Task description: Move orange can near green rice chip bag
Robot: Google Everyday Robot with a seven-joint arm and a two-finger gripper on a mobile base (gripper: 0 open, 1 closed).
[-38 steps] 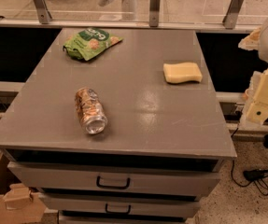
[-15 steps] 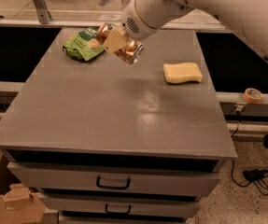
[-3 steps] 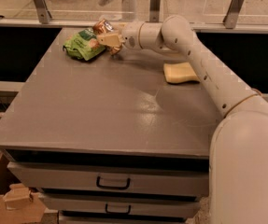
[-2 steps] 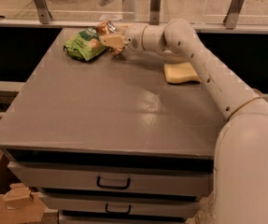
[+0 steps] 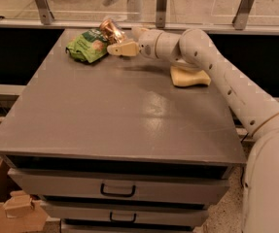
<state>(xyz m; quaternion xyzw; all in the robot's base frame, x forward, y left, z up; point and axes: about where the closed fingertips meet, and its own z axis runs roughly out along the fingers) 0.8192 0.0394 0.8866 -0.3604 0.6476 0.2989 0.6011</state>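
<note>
The orange can (image 5: 111, 29) stands tilted at the far edge of the grey table (image 5: 119, 110), touching the right end of the green rice chip bag (image 5: 87, 45). My gripper (image 5: 113, 39) reaches in from the right around the can. Its near finger (image 5: 123, 48) lies in front of the can with a thin gap. The far finger is mostly hidden behind the can. The jaws look open, and the can rests between them, beside the bag.
A pale yellow sponge (image 5: 190, 75) lies on the table's right side, under my forearm (image 5: 212, 62). A glass rail with metal posts (image 5: 161, 6) runs behind the far edge. Drawers (image 5: 117, 191) are below the front, and a cardboard box (image 5: 12, 210) sits at the lower left.
The near finger has drawn a little toward the camera, away from the can. The can stays in place beside the bag. Earlier, the gripper carried the can over from the table's front left.
</note>
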